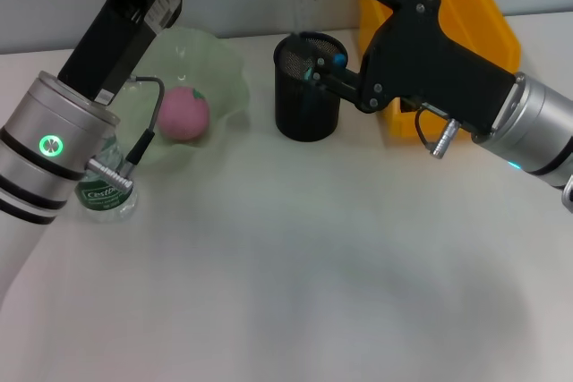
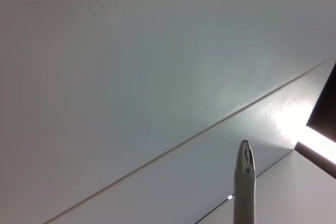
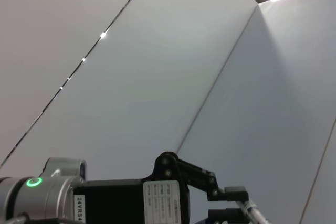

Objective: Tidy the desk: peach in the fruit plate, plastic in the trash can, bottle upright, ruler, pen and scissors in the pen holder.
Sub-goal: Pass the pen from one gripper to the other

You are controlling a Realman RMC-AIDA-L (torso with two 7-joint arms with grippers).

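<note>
Black end effectors, silver green-lit wrists

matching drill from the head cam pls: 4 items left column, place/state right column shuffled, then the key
Items:
1. peach
2. pen holder
3. yellow bin
4. bottle

Places or states:
A. black mesh cup at the middle rear of the desk
B. behind the right arm, at the rear right
C. lying in the green fruit plate
D. partly hidden by the left arm, in front of the plate

Pairs: 1-C, 2-A, 3-B, 4-D
</note>
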